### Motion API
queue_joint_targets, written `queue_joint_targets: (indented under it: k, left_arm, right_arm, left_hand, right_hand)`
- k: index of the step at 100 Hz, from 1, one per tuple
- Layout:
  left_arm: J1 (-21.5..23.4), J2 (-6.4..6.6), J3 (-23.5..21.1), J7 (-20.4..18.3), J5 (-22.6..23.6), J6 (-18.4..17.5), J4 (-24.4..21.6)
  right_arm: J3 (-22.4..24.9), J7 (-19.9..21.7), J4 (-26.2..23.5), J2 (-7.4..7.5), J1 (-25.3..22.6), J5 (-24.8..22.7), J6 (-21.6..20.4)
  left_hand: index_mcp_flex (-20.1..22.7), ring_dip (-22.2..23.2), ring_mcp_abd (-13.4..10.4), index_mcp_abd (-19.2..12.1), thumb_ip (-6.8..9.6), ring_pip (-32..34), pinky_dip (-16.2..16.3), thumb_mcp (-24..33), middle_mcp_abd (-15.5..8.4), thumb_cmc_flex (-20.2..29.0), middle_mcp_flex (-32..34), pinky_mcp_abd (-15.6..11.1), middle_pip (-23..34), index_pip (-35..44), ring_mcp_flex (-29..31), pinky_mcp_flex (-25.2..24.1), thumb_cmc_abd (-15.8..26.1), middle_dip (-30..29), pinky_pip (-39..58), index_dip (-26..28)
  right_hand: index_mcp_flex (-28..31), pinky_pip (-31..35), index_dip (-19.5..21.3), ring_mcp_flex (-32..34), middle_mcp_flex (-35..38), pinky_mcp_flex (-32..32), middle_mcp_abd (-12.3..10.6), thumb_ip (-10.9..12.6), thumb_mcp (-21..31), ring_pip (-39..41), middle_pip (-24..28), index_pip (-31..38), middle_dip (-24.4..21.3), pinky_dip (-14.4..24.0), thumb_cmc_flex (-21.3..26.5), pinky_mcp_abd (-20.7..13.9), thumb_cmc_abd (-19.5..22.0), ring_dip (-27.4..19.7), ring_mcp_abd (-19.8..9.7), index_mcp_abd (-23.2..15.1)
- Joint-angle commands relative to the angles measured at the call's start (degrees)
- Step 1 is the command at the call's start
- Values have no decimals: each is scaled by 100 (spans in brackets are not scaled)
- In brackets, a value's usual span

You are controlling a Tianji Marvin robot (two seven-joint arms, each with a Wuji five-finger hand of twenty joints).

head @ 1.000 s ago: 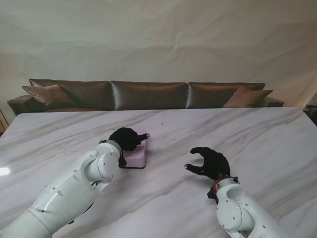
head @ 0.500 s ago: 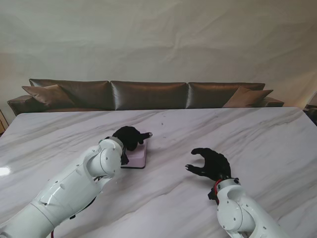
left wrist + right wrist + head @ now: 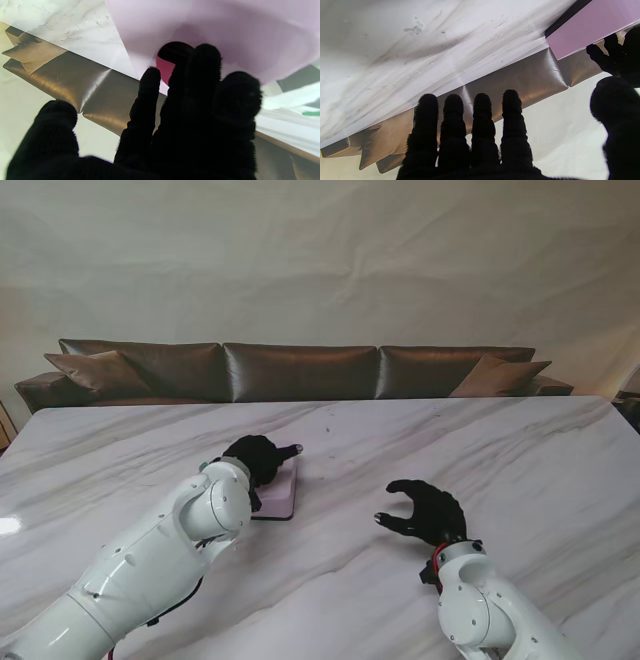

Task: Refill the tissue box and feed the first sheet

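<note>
Left hand (image 3: 258, 458) sits on top of the pink tissue box (image 3: 279, 496), which lies flat on the marble table (image 3: 520, 450), a bit left of centre and about halfway back. In the left wrist view the fingers (image 3: 200, 75) reach over the box's round opening (image 3: 167, 60); dark and red show inside the hole, no white sheet seen. Fingers are partly curled over the lid, one pointing out to the right; can't tell if they pinch anything or just press, so grip state unclear.

Right hand (image 3: 425, 510) hovers over bare table, well apart from the box, fingers spread and curved, holding nothing. The right wrist view shows the four fingers (image 3: 482, 112) straight and separate, with a corner of the box (image 3: 590, 25) off to one side.

Progress: looks early. No tissue pack or loose tissues visible anywhere, no sheet poking from the opening. Whether the box is filled can't be told. Feeding the first sheet is not yet done.
</note>
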Motion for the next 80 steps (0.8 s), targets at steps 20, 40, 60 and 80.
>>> queue_joint_targets:
  k: [20, 40, 60, 80]
  left_arm:
    - [-201, -127, 130, -269, -440, -174, 252]
    - [-227, -145, 193, -393, -706, -403, 203]
    - [-263, -176, 233, -539, -1089, -743, 231]
    - [-343, -188, 366, -719, -1342, -1171, 306]
  right_arm:
    - [11, 90, -3, -14, -32, -2, 4]
    - [32, 81, -10, -15, -45, -6, 11]
    - [53, 93, -61, -10, -82, -25, 27]
    - [80, 110, -110, -5, -113, -50, 56]
  left_hand:
    - [-113, -106, 1130, 141, 182, 175, 25, -98, 378, -125, -23, -930, -123, -286, 352, 409, 183, -38, 1957, -163]
    - [-155, -83, 1090, 64, 164, 216, -45, -118, 121, -127, -6, -968, -107, -278, 216, 395, 251, -31, 1858, -142]
    - [-177, -56, 1101, 47, 162, 223, -80, -129, 54, -94, -17, -972, -92, -242, 124, 388, 285, -22, 1818, -114]
    - [-216, -22, 1124, 25, 156, 230, -126, -148, -19, -71, -52, -902, -86, -219, 33, 376, 327, -15, 1740, -94]
  right_hand:
    - [26, 107, -50, 42, 76, 10, 22, 42, -29, 92, 95, 54, 107, 7, -15, -21, -116, 70, 64, 24]
    - [34, 106, -49, 44, 73, 8, 17, 42, -28, 91, 93, 56, 108, 9, -9, -22, -116, 74, 62, 25]
    - [46, 107, -47, 43, 81, 11, 24, 39, -30, 88, 95, 58, 110, 11, -8, -25, -117, 76, 63, 26]
    - [91, 107, -42, 51, 99, 13, 39, 37, -28, 92, 96, 68, 112, 11, 9, -23, -126, 78, 64, 42]
